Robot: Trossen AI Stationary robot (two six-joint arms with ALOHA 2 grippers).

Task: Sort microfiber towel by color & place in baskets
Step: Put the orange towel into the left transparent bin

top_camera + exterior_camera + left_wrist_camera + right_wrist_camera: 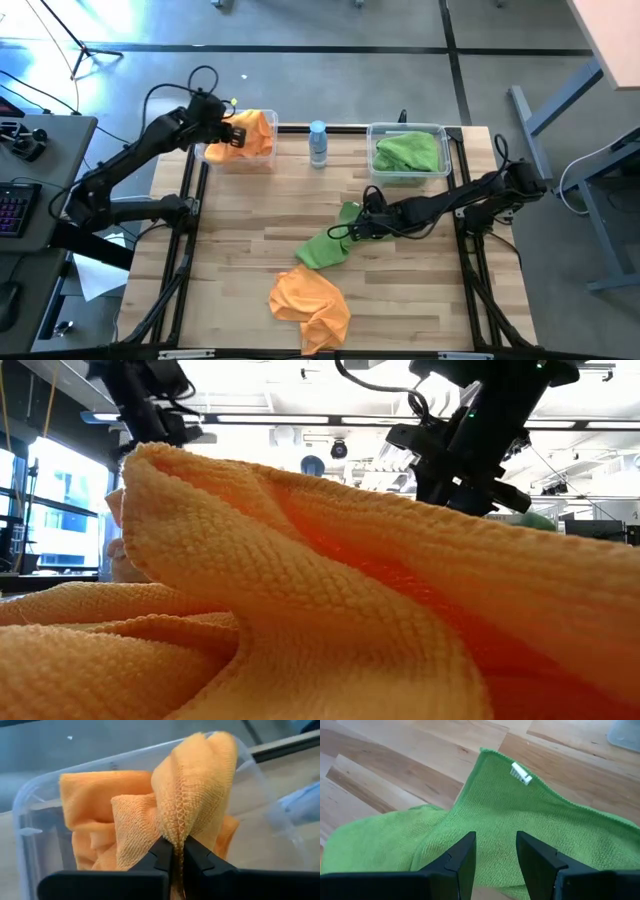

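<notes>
Over the far-left basket [243,158] your left gripper [238,133] hangs with its jaws clenched on a fold of an orange towel [195,790]. From the left wrist you can see the cloth pinched right between the two dark fingers [162,856] and rising above them in a bunched ridge, with the rest of it draping toward the see-through tub, where more orange cloth [95,805] already lies against the wall.

Nearer the middle of the table, your right gripper [362,226] sits low over a green towel [330,243] spread on the wood. Its jaws stand parted, one finger [462,857] on each side of the cloth's middle, and nothing is gripped between them; whether the tips touch the fabric you cannot tell. The towel's white label [521,773] lies just beyond the fingertips, near the hem.

A second basket [443,150] stands at the far right with green cloth [408,152] piled inside it, well apart from the right gripper. Between the two tubs you have a small bottle with a blue cap [318,143], upright on the table [230,260].

Closer to the near edge lies a crumpled orange towel [312,300], just beside the green one's near corner. This towel fills most of the low view, with both arms showing dark above it
</notes>
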